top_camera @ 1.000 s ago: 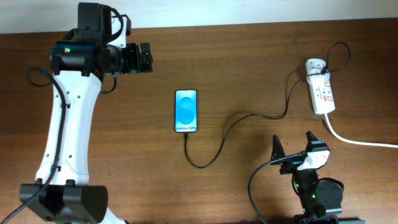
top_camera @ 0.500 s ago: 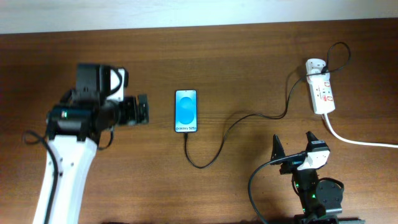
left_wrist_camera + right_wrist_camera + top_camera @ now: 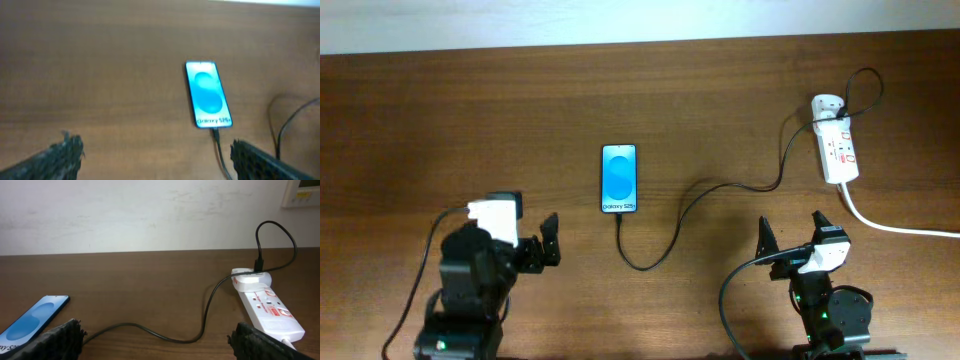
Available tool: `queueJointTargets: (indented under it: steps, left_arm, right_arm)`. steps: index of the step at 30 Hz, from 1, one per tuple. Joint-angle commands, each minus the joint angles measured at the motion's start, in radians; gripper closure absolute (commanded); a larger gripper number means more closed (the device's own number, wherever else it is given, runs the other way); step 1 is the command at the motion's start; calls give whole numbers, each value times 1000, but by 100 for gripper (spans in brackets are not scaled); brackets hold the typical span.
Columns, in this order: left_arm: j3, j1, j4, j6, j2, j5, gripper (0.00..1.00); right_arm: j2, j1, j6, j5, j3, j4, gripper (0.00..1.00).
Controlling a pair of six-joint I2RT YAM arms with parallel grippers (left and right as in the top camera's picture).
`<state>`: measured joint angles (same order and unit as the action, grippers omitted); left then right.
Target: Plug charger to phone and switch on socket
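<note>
The phone (image 3: 619, 178) lies flat mid-table with its blue screen up; it also shows in the left wrist view (image 3: 208, 94) and at the left edge of the right wrist view (image 3: 31, 321). The black charger cable (image 3: 672, 225) has its tip in the phone's near end and runs to a white adapter (image 3: 828, 106) on the white socket strip (image 3: 840, 151), which also shows in the right wrist view (image 3: 267, 307). My left gripper (image 3: 548, 252) is open and empty, near-left of the phone. My right gripper (image 3: 790, 238) is open and empty, near the strip.
The socket's thick white cord (image 3: 895, 225) runs off to the right edge. A pale wall (image 3: 150, 215) stands behind the table's far edge.
My left arm has pulled back from the far left of the table to the near left, folding down low. The phone, cable, socket and right arm have not moved.
</note>
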<state>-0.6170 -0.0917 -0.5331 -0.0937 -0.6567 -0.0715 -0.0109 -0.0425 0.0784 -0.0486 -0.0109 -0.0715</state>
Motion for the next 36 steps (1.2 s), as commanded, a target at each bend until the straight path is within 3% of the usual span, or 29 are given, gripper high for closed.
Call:
queueJointTargets:
  steps: [1,6,15,20,22,36]
  left_arm:
    - [143,26,93,20,173,-10,1]
    - [361,41,362,19,340,-10,1]
    - [591,49,593,19,522,-10,1]
    - [608,50,550,18,593,19,1]
    - [608,50,459,10,634,63,1]
    - [608,56,449,68,652,68,1]
  right_arm:
    - [8,5,4,6,5,-7,2]
    - [8,5,4,6,5,-7,2]
    - [8,5,4,6,5,-7,2]
    - [8,5,4,6,5,-7,2]
    - [8,5,4,6,5,-7,2]
    - [8,5,4,6,5,-7,2]
